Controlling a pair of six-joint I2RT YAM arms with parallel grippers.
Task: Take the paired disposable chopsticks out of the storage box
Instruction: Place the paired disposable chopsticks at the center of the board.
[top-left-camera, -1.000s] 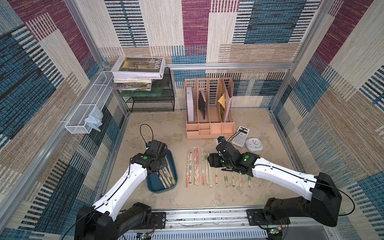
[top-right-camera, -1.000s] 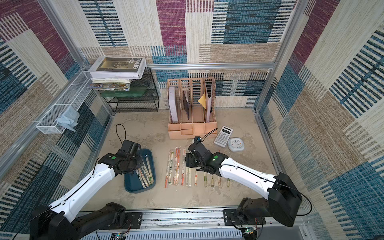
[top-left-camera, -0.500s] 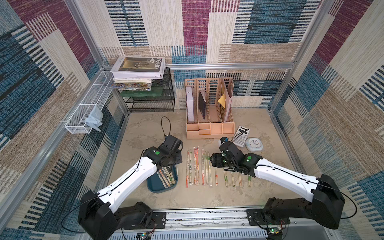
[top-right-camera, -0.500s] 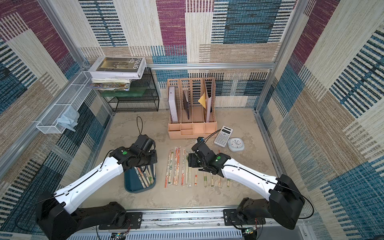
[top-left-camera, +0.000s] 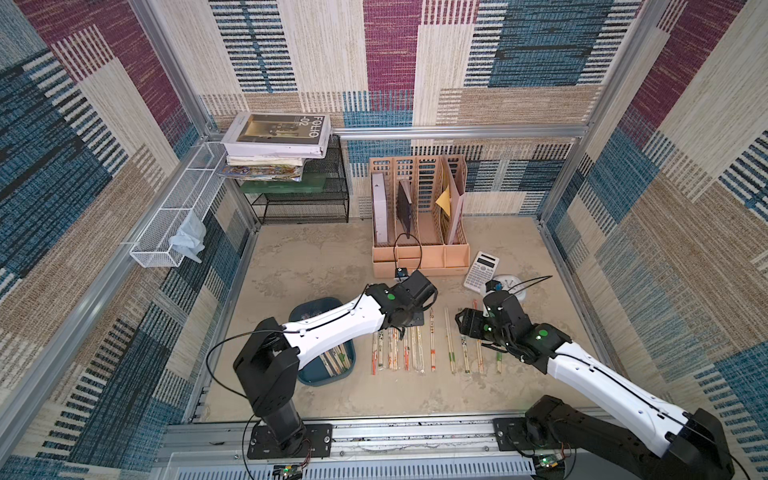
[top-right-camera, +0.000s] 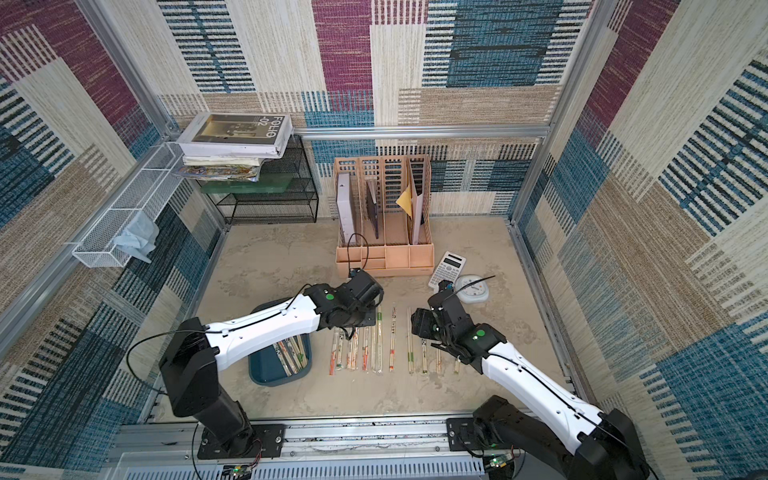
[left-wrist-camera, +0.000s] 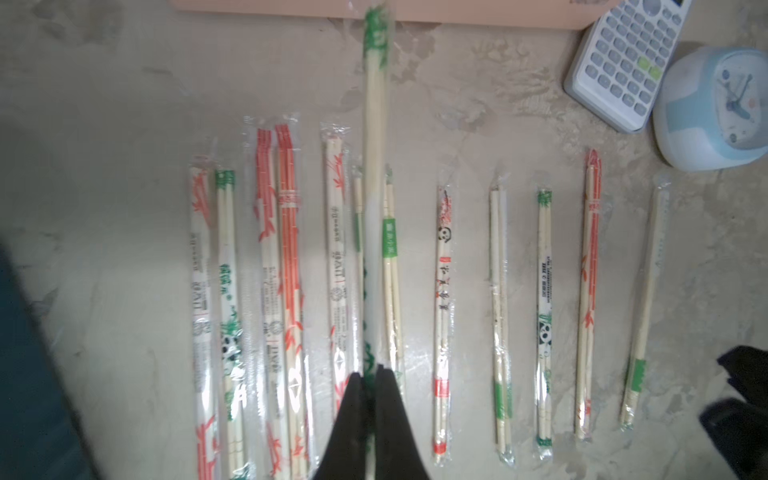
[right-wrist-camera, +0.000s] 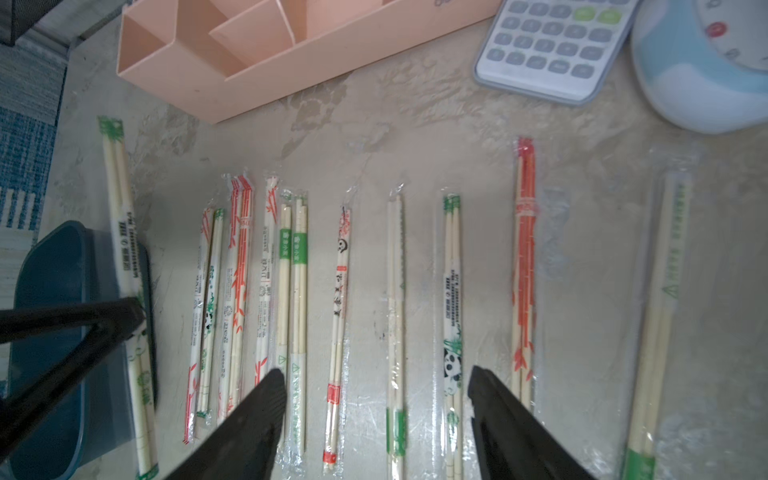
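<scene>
The left gripper is pinched tight on one green-printed pair of the paired disposable chopsticks, holding it off the table. It is close to the row of sleeved pairs, which lie side by side just beside the storage box. The right gripper has its jaws spread wide and holds nothing, poised over that row. Further pairs lie inside the teal box, partly hidden by the left arm. A calculator and a small clock sit beyond the row.
</scene>
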